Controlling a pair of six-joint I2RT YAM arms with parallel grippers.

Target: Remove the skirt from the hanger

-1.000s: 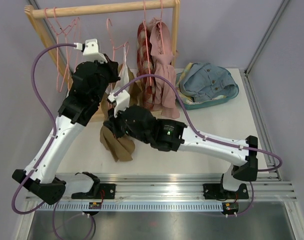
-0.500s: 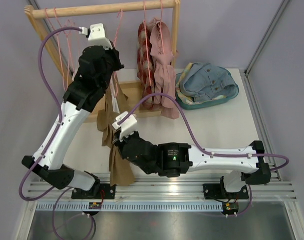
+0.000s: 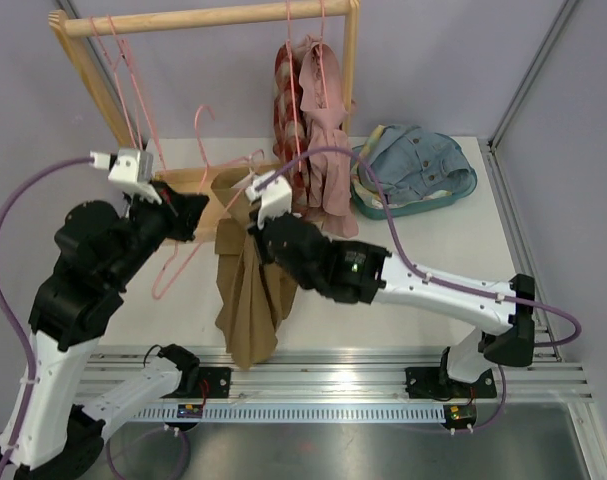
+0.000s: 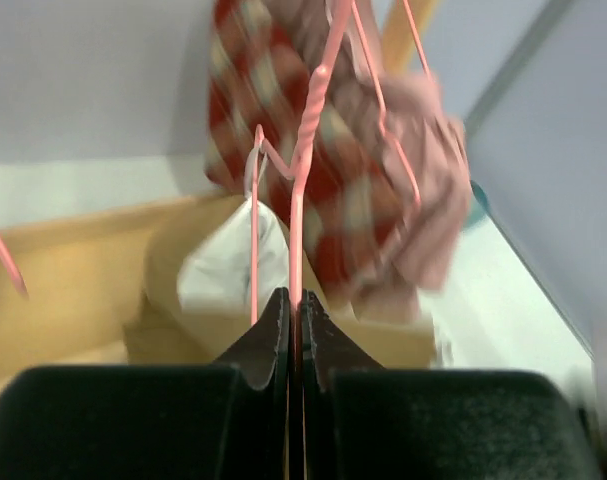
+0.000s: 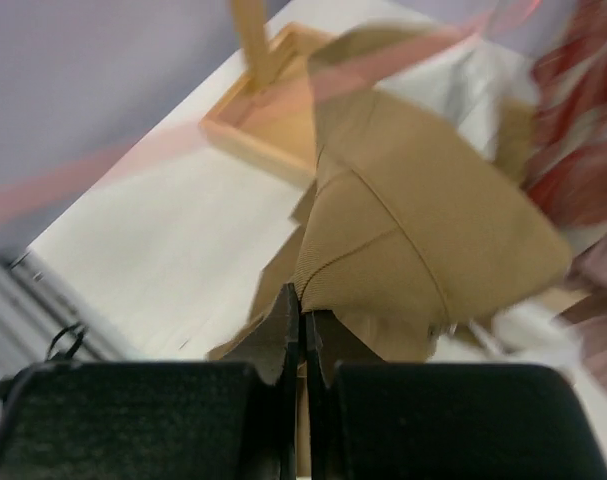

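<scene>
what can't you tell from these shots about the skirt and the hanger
Left wrist view: the left gripper hides the hanger below its grip.
Top view: the right arm covers where the skirt meets the hanger, so clipped or free is unclear.
Right wrist view: the hanger is only a blurred pink smear.

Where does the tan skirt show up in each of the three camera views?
Top external: the tan skirt hangs centre-left, between the two arms.
Left wrist: centre, behind the pink hanger, with its white lining showing.
Right wrist: it fills the centre and right, pinched at the bottom by the right gripper.
Shared landmark: the red checked garment.
</scene>
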